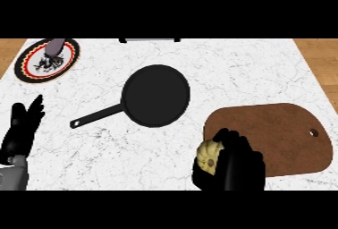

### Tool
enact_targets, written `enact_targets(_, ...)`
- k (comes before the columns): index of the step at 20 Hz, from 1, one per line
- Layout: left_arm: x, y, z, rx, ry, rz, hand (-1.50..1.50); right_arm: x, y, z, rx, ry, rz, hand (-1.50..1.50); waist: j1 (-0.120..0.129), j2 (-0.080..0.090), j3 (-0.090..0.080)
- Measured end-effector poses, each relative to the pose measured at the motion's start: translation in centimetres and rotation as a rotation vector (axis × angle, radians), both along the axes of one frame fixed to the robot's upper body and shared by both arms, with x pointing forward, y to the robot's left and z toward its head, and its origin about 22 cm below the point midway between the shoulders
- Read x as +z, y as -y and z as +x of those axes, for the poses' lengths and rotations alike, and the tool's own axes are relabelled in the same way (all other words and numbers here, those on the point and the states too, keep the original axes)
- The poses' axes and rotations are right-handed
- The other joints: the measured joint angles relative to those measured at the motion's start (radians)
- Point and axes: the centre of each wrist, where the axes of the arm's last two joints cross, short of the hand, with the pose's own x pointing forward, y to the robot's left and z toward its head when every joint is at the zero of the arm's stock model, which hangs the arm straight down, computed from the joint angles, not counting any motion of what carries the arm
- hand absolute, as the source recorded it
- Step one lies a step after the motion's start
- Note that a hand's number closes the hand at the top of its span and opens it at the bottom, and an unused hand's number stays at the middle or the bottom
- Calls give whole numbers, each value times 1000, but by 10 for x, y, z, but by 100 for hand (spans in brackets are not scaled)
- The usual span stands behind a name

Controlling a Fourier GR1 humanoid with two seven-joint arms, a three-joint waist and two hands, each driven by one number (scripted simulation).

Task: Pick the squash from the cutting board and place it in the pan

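Now, right hand [236, 167] curled round the pale yellow ribbed squash [210, 156], at the brown wooden cutting board [284, 138]'s left edge. Black round pan [157, 95] well apart on white marble tabletop [251, 71]. Left hand [21, 129] resting open.

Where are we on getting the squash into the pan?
Done: the right hand has its fingers curled round the yellow ridged squash at the brown wooden cutting board's left edge. Whether it is lifted is unclear. Left: carry it to the empty black frying pan and release. The left hand rests open.
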Motion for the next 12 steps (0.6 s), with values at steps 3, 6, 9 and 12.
enact_targets(3,1,4,2,-18,8,-1,0,7,-19,-15,35,82,-8,150,19,7,0)
enact_targets(6,3,12,6,-32,12,-4,0,11,-30,-14,58,138,-6,150,33,12,1)
enact_targets(9,1,12,4,-48,19,-2,0,17,-32,2,51,174,17,150,47,17,1)
enact_targets(12,1,15,6,-59,21,-4,0,18,-30,26,31,182,37,150,56,23,1)
